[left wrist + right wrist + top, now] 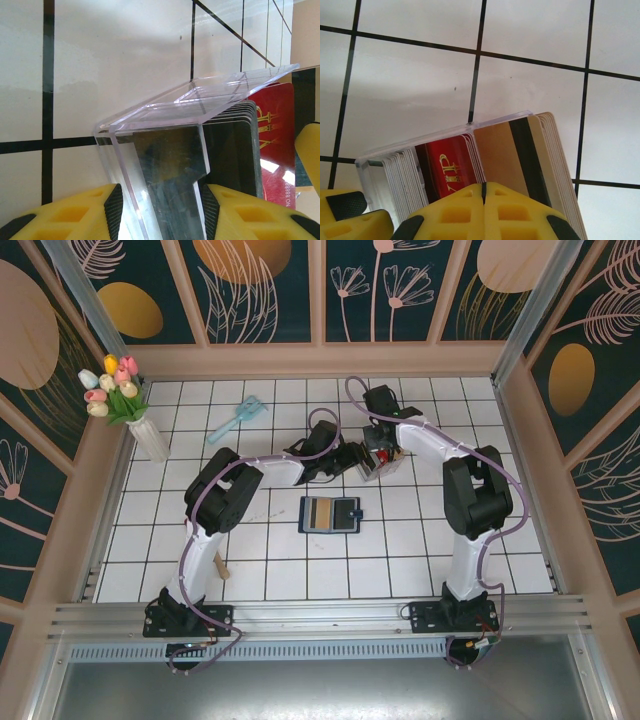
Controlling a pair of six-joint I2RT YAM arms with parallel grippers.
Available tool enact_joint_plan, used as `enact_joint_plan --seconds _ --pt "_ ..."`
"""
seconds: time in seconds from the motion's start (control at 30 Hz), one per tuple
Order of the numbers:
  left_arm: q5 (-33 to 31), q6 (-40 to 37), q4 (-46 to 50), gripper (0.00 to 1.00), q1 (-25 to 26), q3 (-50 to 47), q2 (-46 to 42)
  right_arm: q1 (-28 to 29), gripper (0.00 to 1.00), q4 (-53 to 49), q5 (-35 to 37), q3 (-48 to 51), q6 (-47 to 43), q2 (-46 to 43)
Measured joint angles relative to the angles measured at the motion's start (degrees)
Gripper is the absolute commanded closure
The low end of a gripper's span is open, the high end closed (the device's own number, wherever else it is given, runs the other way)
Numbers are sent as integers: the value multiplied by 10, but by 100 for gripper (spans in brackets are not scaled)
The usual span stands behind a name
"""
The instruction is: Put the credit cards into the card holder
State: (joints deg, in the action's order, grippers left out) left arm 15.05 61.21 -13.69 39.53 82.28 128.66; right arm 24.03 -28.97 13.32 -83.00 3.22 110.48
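Note:
The card holder lies open on the tiles mid-table, its striped inner slots facing up. Behind it a clear slotted rack holds the credit cards. My left gripper is part open astride the rack, one black pad by each side wall. A red card stands behind it. My right gripper comes down onto the rack from above. Its yellow fingertips are pressed together on the top edges of the cards, between a red card and a tan-gold card with a black stripe.
A white vase of tulips stands at the back left, and a light blue brush lies on the tiles nearby. A small tan object lies by the left arm's base. Framed walls enclose the table.

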Motion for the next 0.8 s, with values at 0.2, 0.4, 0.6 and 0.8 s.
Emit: enact_joint_plan --seconds 0.2,0.4,0.6,0.8 --pt "0 0 0 51 0 0 0 -2 66 0 -1 0 2 0" --pt "0 0 0 51 0 0 0 -3 66 0 7 0 1 2" --pt "0 0 0 51 0 0 0 2 66 0 13 -3 1 22" --pt "1 0 0 51 0 0 0 16 68 0 49 -6 1 27"
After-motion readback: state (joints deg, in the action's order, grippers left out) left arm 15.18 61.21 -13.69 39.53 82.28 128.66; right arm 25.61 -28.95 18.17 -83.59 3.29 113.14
